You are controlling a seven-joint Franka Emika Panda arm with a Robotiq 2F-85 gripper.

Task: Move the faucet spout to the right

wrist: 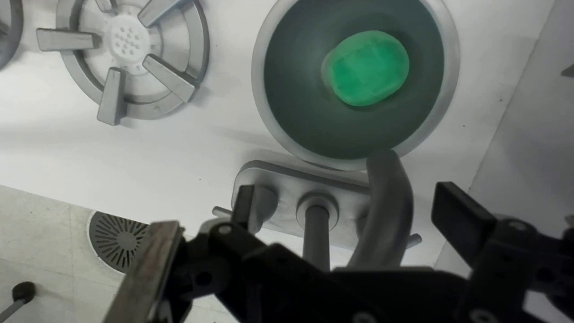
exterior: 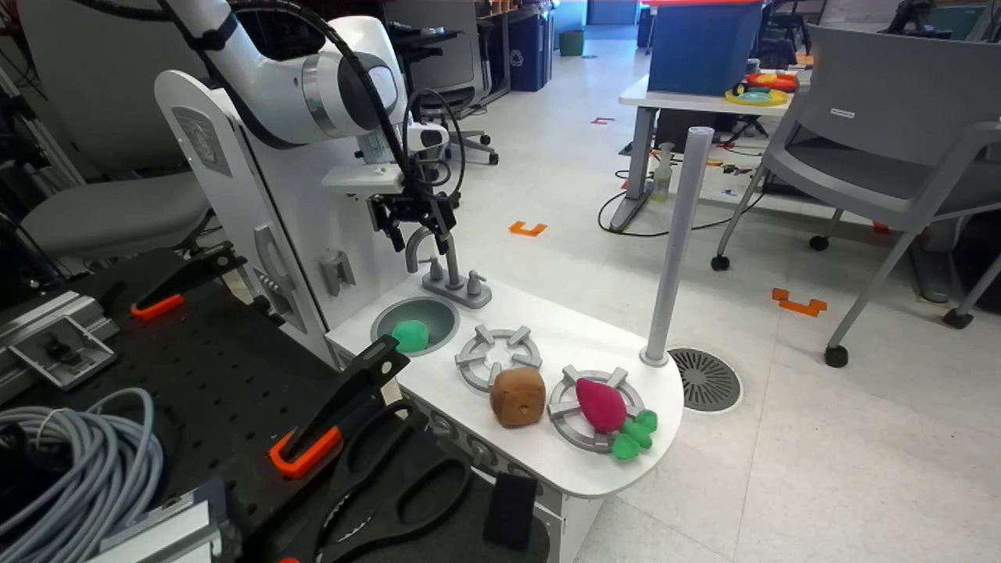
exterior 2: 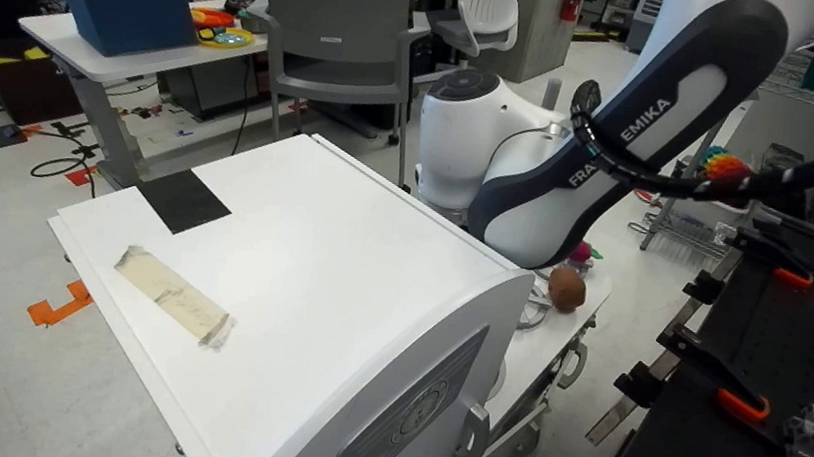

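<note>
The silver-grey faucet spout arches up from its base beside the sink in an exterior view. Its tip points toward the round grey sink. In the wrist view the curved spout comes from under the gripper and its tip overlaps the sink rim. My gripper is over the top of the faucet, pointing down. In the wrist view the gripper is open, with the spout and upright stem between its wide-apart fingers. I see no finger touching the spout. The faucet is hidden in an exterior view behind the white cabinet.
A green toy lies in the sink. Two grey burners stand beside it, with a brown toy and a magenta vegetable. A tall grey pole rises at the counter's end. A white cabinet panel stands close to the faucet.
</note>
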